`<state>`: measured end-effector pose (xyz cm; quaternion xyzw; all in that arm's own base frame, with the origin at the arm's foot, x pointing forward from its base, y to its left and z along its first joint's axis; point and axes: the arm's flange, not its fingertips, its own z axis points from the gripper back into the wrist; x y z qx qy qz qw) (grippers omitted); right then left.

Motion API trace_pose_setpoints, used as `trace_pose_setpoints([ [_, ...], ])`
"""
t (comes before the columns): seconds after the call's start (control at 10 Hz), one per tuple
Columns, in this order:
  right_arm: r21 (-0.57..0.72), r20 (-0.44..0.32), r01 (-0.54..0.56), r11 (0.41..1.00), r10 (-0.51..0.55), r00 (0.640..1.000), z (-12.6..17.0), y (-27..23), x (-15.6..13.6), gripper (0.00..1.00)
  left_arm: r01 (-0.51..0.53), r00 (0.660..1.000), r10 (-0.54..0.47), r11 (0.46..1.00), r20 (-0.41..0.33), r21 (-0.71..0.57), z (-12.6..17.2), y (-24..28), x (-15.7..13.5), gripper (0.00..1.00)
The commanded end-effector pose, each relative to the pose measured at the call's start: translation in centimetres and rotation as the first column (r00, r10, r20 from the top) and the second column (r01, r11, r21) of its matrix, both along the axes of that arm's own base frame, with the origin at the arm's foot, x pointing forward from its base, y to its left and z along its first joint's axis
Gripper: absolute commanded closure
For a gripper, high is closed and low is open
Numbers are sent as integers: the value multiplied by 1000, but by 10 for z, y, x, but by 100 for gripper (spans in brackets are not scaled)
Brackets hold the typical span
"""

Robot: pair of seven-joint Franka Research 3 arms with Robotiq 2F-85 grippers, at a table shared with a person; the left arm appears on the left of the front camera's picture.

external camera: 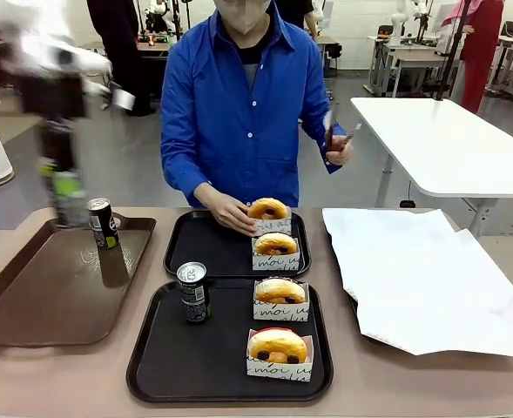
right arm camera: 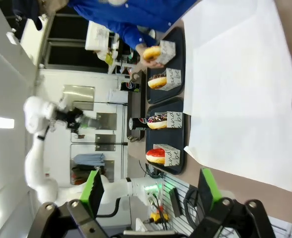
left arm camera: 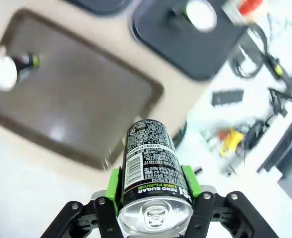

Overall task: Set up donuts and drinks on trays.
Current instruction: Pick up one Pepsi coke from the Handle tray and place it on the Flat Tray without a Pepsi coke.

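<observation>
**benchwatcher:** From where I'm standing the left gripper (left arm camera: pixel 153 198) has its green pads clamped on the sides of a drink can (left arm camera: pixel 153 173), up in the air above the brown tray (external camera: pixel 30 296). Arm's blurry, so it's on the move. Slim stiff metal can, probably slick, and top-heavy if it's full. Mid-body grip like that looks right to me; grab the rim and it could tip.

**trayguy:** What's loaded so far?

**benchwatcher:** Near black tray (external camera: pixel 160 366) has one can (external camera: pixel 192 292) and two sleeved donuts (external camera: pixel 280 300). Far black tray (external camera: pixel 195 252) has two donuts and no can; the person's hand (external camera: pixel 230 212) is on the back donut (external camera: pixel 268 211). One more can (external camera: pixel 103 223) stands on the brown tray.

**trayguy:** So the held can goes on the far tray?

**benchwatcher:** My guess, yeah. Donuts are soft, glaze smears, so take those by the paper sleeve. Right gripper (right arm camera: pixel 150 191) hangs spread wide with nothing in it, over by the white paper sheet (external camera: pixel 430 279).
</observation>
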<state>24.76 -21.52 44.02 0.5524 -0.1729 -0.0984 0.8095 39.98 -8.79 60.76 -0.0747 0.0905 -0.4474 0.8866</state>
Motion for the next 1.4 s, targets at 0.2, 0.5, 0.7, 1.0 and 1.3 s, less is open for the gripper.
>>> trace_pose_setpoints([
  [0.2,20,31,0,1000,-1,1000,2,0,1,0,-7,996,10,999,85,-33,17,40,-26,41],
  [0.5,20,31,0,1000,-1,1000,2,0,1,0,4,998,-1,999,57,-51,37,55,-56,41],
  [0.7,20,31,0,1000,-1,1000,2,0,1,0,4,998,-1,999,57,-51,37,55,-56,41],
  [1.0,20,31,0,1000,-1,1000,2,0,1,0,14,998,-11,998,58,-58,33,54,-52,41],
  [1.3,20,31,0,1000,-1,1000,2,0,1,0,25,993,-18,998,117,-54,-14,-43,35,41],
])
